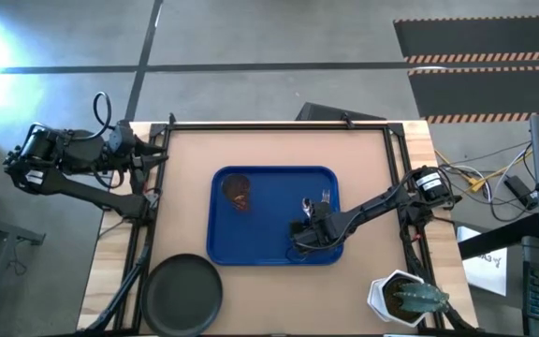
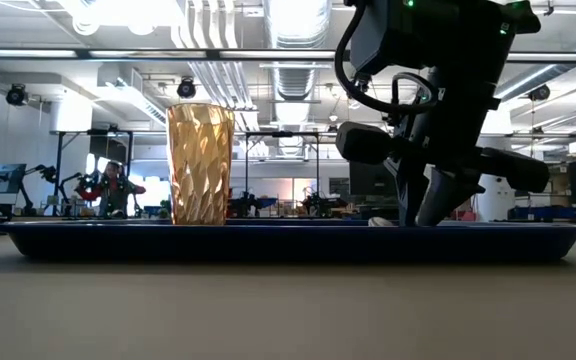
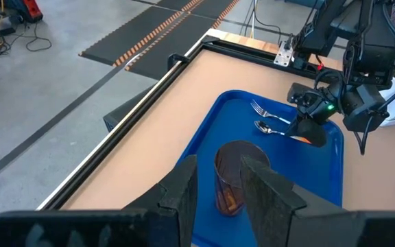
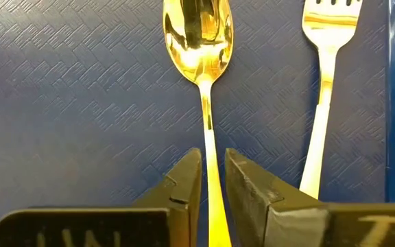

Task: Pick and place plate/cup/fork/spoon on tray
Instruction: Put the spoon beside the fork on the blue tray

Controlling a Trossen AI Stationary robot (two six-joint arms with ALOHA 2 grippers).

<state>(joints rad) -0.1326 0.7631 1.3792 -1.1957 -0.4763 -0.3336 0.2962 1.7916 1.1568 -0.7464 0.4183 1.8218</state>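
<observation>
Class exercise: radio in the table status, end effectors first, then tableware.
Right end effector low over tray, fingers either side of spoon handle. Left end effector parked off table's left edge. Fork and cup on tray; plate still off it.

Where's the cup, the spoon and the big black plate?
cup [image 2: 200, 165]: low view, middle of its ribbed amber side.
spoon [image 4: 198, 31]: right wrist view, its shiny bowl.
plate [image 1: 183, 295]: high view, centre of its dark face.

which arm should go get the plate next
Left, probably. The plate sits off the tray, at the table's near-left corner, on the left arm's side. The left gripper is free, while the right gripper is over the tray at the spoon.
</observation>
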